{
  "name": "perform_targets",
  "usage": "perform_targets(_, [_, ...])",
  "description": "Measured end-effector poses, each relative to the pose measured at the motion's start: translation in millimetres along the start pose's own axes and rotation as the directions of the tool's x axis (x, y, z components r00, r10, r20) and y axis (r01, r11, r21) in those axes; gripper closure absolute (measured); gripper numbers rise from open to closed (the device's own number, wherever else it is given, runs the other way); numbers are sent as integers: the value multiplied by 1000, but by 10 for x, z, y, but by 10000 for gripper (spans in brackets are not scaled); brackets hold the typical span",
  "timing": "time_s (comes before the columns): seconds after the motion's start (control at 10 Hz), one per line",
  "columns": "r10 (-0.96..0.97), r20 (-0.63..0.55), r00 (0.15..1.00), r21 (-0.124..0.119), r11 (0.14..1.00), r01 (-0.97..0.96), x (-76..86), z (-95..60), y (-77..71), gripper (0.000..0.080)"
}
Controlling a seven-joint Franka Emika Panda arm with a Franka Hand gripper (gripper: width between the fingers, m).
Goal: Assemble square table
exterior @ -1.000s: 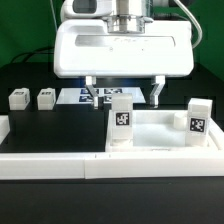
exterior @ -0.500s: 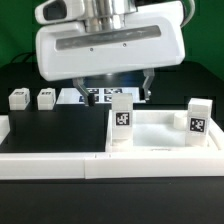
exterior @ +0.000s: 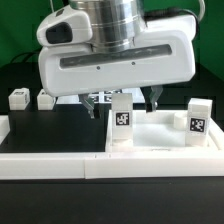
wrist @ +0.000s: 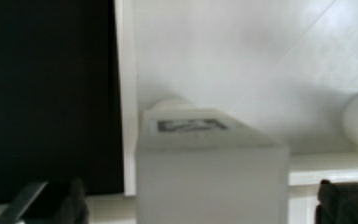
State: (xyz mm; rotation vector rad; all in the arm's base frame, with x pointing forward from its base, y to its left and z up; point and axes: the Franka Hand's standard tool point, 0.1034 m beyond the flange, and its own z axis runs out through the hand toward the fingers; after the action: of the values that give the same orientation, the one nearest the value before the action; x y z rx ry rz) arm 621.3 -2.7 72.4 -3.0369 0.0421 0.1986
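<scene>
The gripper point(exterior: 124, 99) hangs with its fingers point(wrist: 51, 203) spread wide and nothing pinched, and the upright leg point(exterior: 121, 120), standing in the slab point(exterior: 158, 146) corner on the exterior view's left, long axis vertical, lies in the gap between them, touching neither.

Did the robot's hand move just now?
Yes. The gripper has turned: its white body now faces another way above the upright leg.

Matt white plastic square table point(exterior: 160, 140), legs point(exterior: 121, 122).
</scene>
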Motion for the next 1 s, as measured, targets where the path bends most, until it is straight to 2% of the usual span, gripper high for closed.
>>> perform_targets(0.3, [-15,-9,1000,-6,1000,15,6,16,18,150])
perform_targets(0.4, [-5,-9,1000,-5,1000,5,5,19,17,246])
perform_targets(0.5, [16,-9,1000,-5,1000,-17,5,21,18,425])
perform_targets(0.6, [27,-9,1000,-4,1000,-27,5,21,17,425])
perform_targets(0.7, [101,-10,995,-3,995,-101,5,22,14,511])
perform_targets(0.9, [241,-14,970,-1,970,-241,12,30,13,511])
perform_targets(1.0, [362,-26,932,2,932,-362,34,30,4,511])
